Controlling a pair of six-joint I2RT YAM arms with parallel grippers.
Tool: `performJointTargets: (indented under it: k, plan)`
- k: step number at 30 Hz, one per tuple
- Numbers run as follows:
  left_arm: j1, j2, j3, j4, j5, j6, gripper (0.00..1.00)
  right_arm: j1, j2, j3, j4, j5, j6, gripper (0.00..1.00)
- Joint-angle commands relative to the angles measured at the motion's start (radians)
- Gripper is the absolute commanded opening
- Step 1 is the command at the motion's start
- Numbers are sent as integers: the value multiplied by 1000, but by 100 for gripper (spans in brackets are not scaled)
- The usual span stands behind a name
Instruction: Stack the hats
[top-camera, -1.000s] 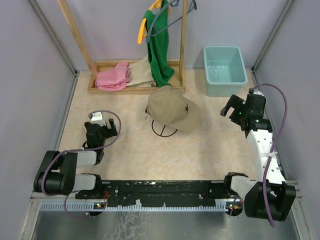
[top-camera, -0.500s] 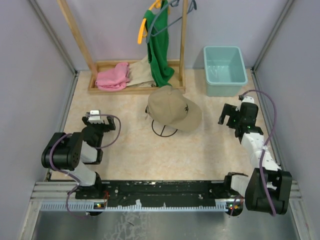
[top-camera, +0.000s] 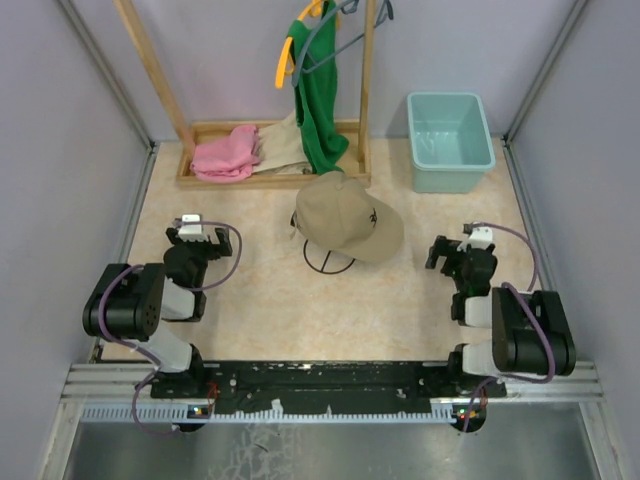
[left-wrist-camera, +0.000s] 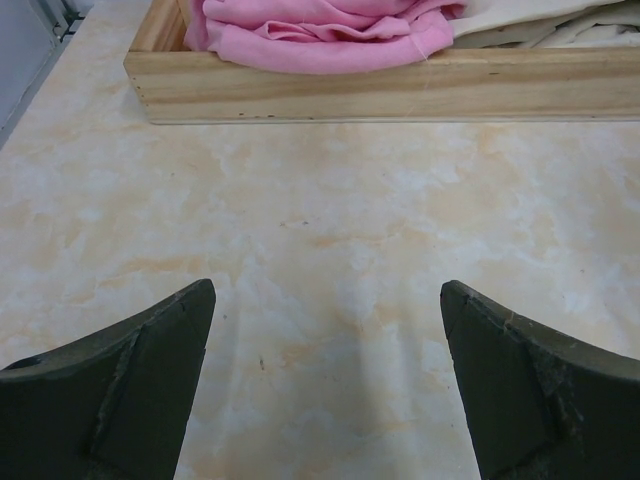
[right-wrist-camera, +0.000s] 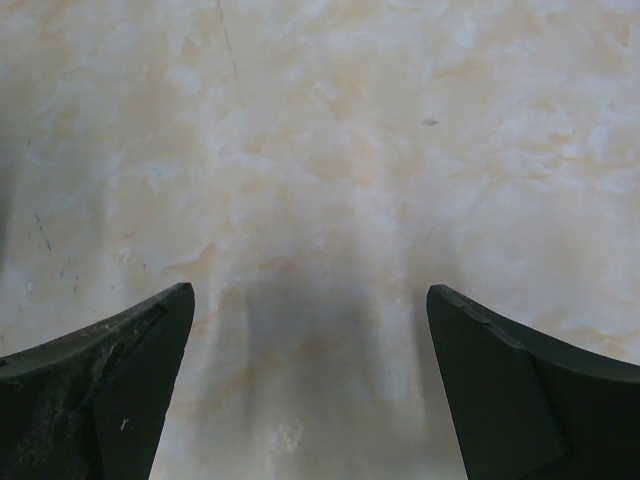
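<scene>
Well, the tan hat sits in the middle of the bench. It looks soft and light, so grab its brim. The left tool and right tool are wide open, empty.

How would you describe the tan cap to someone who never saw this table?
Find the wooden rack at the far edge of the table, where a green shirt hangs. Just in front of that shirt, near the table's middle, sits the tan cap. Unlike the pink cloth nearby, it is domed with a brim.
</scene>
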Motion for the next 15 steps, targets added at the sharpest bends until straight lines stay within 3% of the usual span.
performJointTargets:
  k: [1,2,3,5,15]
  plan:
    - [5,-11,5,0,13,-4,99,60,119,-82,610,73,-72,99]
    - [6,-11,5,0,12,-4,99,78,124,-61,567,82,-89,99]
    - [5,-11,5,0,12,-3,99,104,99,-7,400,117,-109,99]
    - [4,-10,6,0,10,-3,99,130,125,6,431,172,-126,99]
    - [4,-11,7,0,10,-3,99,131,117,-6,444,168,-125,99]
